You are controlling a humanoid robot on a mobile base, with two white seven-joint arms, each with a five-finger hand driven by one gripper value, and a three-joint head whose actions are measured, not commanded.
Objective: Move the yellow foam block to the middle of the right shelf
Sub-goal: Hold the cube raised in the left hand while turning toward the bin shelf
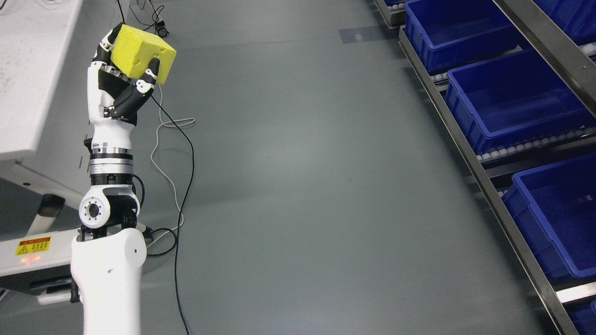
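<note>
A yellow foam block [141, 52] is held up high at the upper left of the head view. My left hand [125, 77] is shut on it, with black and white fingers [151, 74] wrapped around its lower side. The left arm rises from the bottom left edge, forearm upright. The right shelf [470, 153] runs along the right side, far from the block, with blue bins on its roller levels. The middle blue bin [507, 100] looks empty. My right arm does not show.
A white table [32, 70] stands at the left beside my arm. Black and white cables [179, 186] trail over the grey floor near the arm. More blue bins [554, 218] sit above and below on the shelf. Open grey floor lies between arm and shelf.
</note>
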